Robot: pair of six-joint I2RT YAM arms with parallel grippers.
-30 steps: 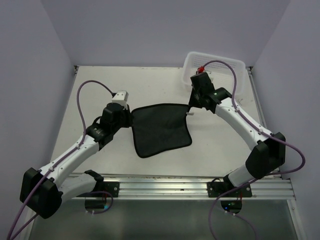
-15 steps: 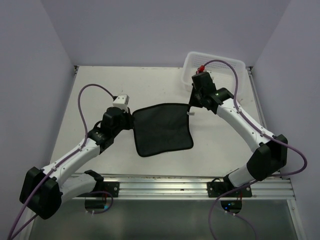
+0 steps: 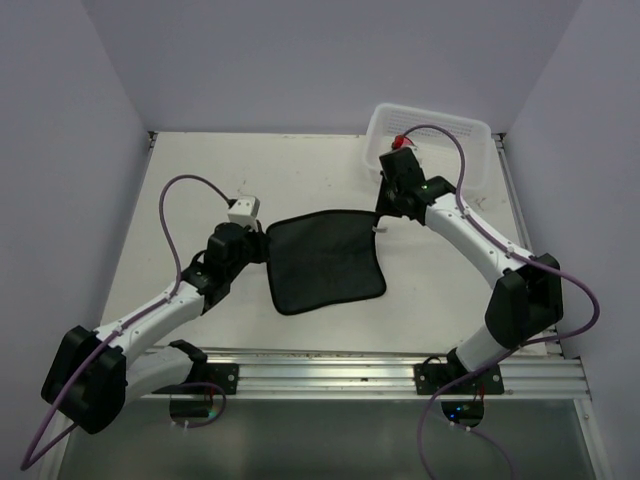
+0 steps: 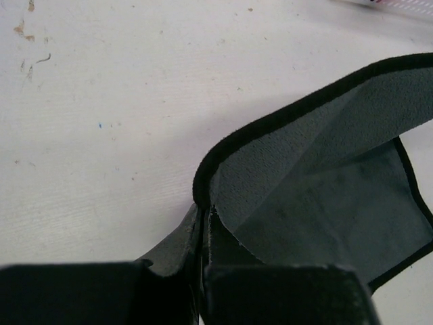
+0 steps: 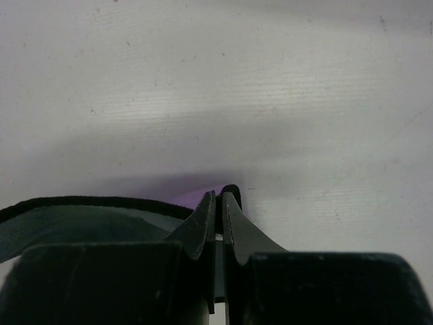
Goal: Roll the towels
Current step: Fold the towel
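white table [image 3: 200, 190], black towel [image 3: 325, 265], basket [image 3: 470, 135]

Both arms reach inward, left end effector [image 3: 262, 240] and right end effector [image 3: 383, 215] pinched closed.

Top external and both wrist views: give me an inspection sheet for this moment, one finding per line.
Surface: white tabletop, faint specks and scuffs.
Job's things: black square cloth towel spread at centre, its two far corners lifted; no roll started.
Clutter: white perforated plastic basket at the far right corner, a red item partly visible inside.
Grippers: left gripper shut on the towel's left far corner; right gripper shut on its right far corner.
Cables: purple cables loop over both arms, off the towel.
Surroundings: plain lilac walls; aluminium rail at the near edge.
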